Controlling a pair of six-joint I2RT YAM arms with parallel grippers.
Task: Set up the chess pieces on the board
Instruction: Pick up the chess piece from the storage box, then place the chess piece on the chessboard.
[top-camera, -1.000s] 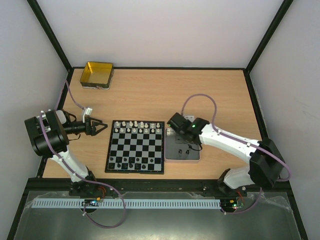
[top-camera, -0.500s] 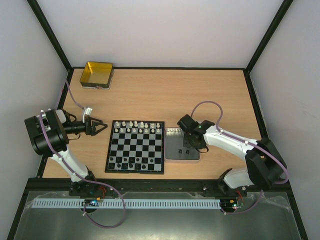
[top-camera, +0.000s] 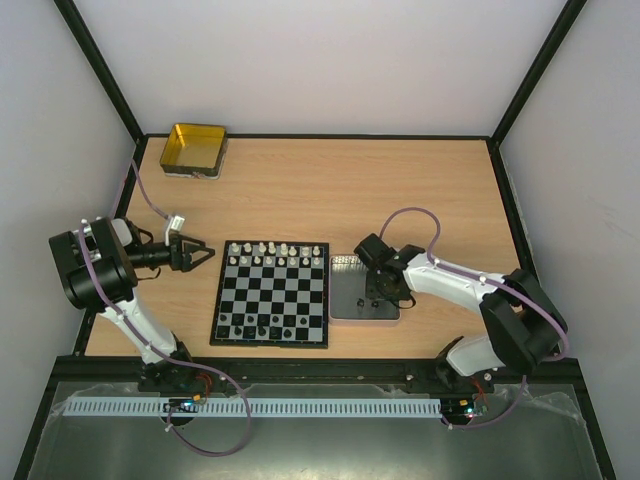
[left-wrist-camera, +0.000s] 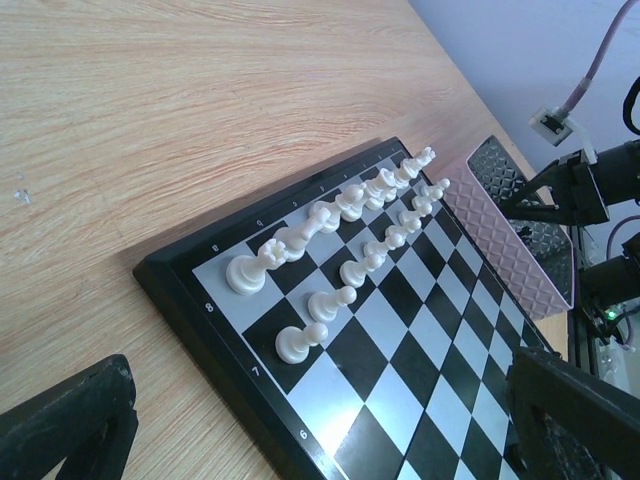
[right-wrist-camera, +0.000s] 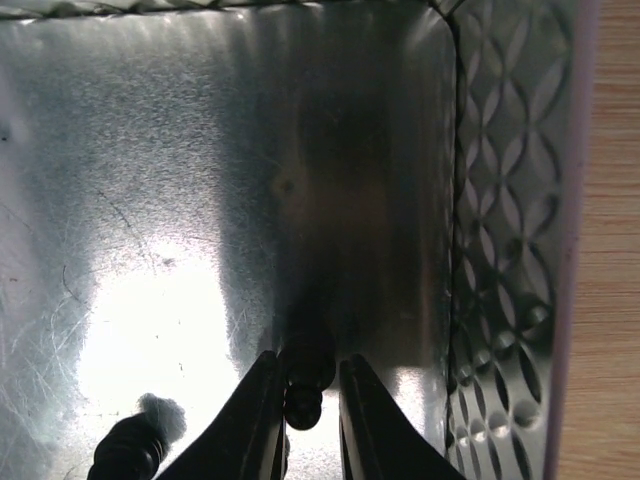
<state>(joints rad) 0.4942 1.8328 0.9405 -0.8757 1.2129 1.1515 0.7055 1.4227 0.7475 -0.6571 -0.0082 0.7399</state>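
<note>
1. Two far rows of the board (top-camera: 270, 295) are filled with white pieces (left-wrist-camera: 340, 205): back rank plus pawn rank, upright and lined up neatly. The white side looks done.
2. The near edge of the board has about a dozen black pieces (top-camera: 262, 326), bunched on the left and middle squares; they are too small to count exactly. Most of black's two rows are filled, so my call is well past halfway, with the rest of the black side left to do.
3. Right end effector (right-wrist-camera: 308, 365) is down inside the silver tray (right-wrist-camera: 500, 250) just right of the board. Its fingers are closing around one black piece (right-wrist-camera: 305, 392) on the tray floor, not yet gripping it. Step in hand, as I judge it: picking this one up for the black rows.
4. A second black piece (right-wrist-camera: 125, 452) sits loose on the tray floor, left of the fingers and apart from them. That one also has to go across.
5. Left end effector (top-camera: 203, 253) hangs left of the board, fingers spread wide, grasping nothing.
6. Materials:
   - Pieces are small smooth moulded plastic with round bases and knobbed tops.
   - The board is flat and glossy, with black and pale grey checks and a thin black border carrying tiny printed marks.
   - The tray is shiny scratched sheet metal with rounded corners and a diamond-embossed wall.
   - Worktop (top-camera: 400, 190) is light matte wood-grain.
   - Gold tin (top-camera: 192, 148) sits open at the far left corner, not involved.
</note>
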